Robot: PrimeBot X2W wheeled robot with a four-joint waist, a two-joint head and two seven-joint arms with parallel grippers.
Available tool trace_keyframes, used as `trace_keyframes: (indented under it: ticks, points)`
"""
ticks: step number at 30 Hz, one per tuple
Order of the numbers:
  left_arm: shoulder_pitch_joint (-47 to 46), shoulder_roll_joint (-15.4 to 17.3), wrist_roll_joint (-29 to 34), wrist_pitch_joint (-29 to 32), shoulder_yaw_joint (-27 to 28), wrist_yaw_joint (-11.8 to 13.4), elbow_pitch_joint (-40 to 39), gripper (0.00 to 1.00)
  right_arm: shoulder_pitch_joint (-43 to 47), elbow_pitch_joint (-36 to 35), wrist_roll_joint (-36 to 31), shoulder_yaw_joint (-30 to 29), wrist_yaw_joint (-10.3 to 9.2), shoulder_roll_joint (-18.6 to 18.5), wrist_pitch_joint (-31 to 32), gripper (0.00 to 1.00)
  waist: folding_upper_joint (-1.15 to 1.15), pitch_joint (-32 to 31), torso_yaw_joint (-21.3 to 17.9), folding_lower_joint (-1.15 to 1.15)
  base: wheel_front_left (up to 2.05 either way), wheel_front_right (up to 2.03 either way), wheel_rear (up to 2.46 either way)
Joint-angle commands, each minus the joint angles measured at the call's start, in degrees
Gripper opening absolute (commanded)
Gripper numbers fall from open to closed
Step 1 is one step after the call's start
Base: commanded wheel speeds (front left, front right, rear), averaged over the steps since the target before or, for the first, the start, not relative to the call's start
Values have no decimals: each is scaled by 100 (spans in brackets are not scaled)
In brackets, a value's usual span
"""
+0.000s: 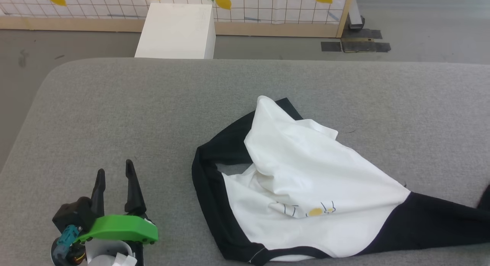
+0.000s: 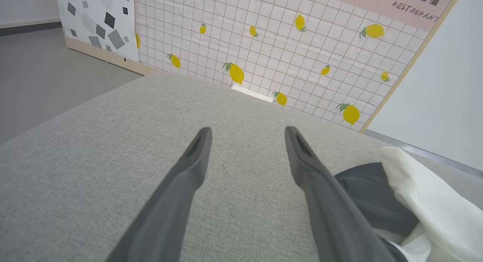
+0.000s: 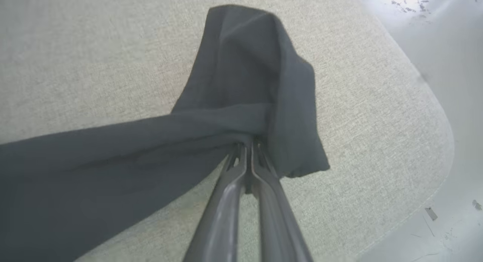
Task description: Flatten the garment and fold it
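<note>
One skinny pinch: right jaws clamped the garment (image 1: 306, 162) sleeve (image 3: 113, 149), left jaws sat apart; tugging could've slipped it.

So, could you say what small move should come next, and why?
Probably draw the right end effector outward, away from the crumpled shirt: it is shut on the black sleeve, which lies bunched and folded over itself.

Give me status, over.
Left gripper open, apart from garment. Right gripper shut on its black sleeve. Garment crumpled, unfolded. White box behind cushion, no obstacle.
</note>
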Motion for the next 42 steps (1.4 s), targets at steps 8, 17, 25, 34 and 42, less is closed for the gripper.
trace_keyframes:
  ticks: [8,17,25,34,42]
  points:
    - [17,-25,28,-27,-31,-74,102,100,-91,-75,825,1649,-9,-3,-1687,100,42,-49,-111,0,0,0,0]
    - [-224,-26,30,-27,-144,-133,42,100,-934,101,710,4450,-9,-3,-2281,100,42,200,24,0,0,0,0]
    - [-503,-27,-79,-27,-332,-128,-38,100,-2198,1463,181,4720,-9,-13,-1099,100,42,590,456,0,0,0,0]
    - [-611,-28,-207,-27,-519,-36,-106,100,-2918,2827,126,4715,-9,-79,797,100,42,805,721,0,0,0,0]
    - [-589,-28,-252,-27,-554,12,-110,100,-3104,2530,165,4101,-9,-370,519,0,42,786,697,0,0,0,0]
